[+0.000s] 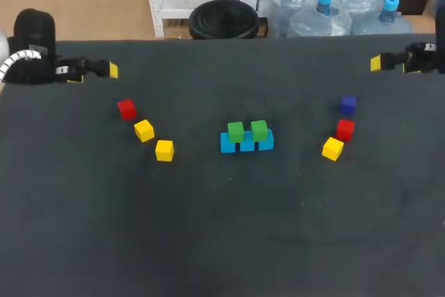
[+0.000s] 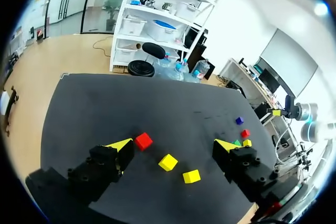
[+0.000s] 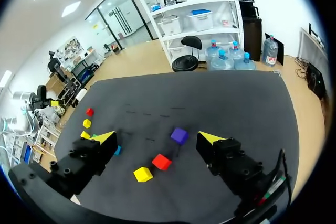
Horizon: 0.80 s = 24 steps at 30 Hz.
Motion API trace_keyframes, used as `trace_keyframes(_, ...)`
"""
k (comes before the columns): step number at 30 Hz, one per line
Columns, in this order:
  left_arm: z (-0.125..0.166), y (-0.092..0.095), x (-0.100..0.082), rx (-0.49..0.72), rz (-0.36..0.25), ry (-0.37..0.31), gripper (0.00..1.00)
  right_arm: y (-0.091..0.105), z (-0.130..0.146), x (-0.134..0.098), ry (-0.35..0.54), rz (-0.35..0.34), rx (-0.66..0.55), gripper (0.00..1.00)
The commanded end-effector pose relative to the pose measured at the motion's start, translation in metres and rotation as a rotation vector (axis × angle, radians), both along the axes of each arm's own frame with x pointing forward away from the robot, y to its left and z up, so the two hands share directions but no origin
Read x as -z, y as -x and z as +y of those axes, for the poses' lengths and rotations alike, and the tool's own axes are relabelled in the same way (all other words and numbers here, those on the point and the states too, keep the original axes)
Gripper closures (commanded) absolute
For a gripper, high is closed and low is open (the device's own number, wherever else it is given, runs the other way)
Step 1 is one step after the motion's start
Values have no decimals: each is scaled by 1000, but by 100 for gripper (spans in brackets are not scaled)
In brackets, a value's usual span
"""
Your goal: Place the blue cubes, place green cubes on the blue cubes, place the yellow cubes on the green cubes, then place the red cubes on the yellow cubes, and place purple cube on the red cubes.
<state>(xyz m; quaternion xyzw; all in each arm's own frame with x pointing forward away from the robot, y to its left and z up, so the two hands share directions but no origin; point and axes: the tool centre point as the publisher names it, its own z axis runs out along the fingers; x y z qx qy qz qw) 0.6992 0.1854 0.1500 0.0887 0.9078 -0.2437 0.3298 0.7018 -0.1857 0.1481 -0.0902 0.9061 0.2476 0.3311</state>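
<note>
Where the head view looks down on the whole table [image 1: 222, 241], it alone shows the full pile. Three blue cubes [image 1: 247, 142] sit in a row, slightly apart, with two green cubes [image 1: 236, 131] on top. The pile is well apart from both jaws, about midway between them.

From the left wrist only a bit of green shows, far off by one finger. From the right wrist only a bit of blue and a bit of green peek out beside a finger.

The wrist views show the jaws best. The left jaws are spread wide and hold nothing, and the right jaws are the same.

Just ahead of the left jaws lie a red cube [image 2: 143, 140] and two yellow cubes [image 2: 168, 162]. Ahead of the right jaws lie the purple cube [image 3: 179, 135], another red cube [image 3: 161, 161] and a third yellow cube [image 3: 142, 173], near each other but not touching.
</note>
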Motion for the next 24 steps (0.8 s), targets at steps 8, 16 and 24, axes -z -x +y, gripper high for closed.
trace_keyframes(8,3,-1,-1,-31,-9,41,0,0,0,0,0,0,0,0)
trace_keyframes(16,9,-2,-11,-101,-54,177,0,0,0,0,0,0,0,0)
trace_keyframes(24,-19,15,-11,411,103,-358,0,0,0,0,0,0,0,0)
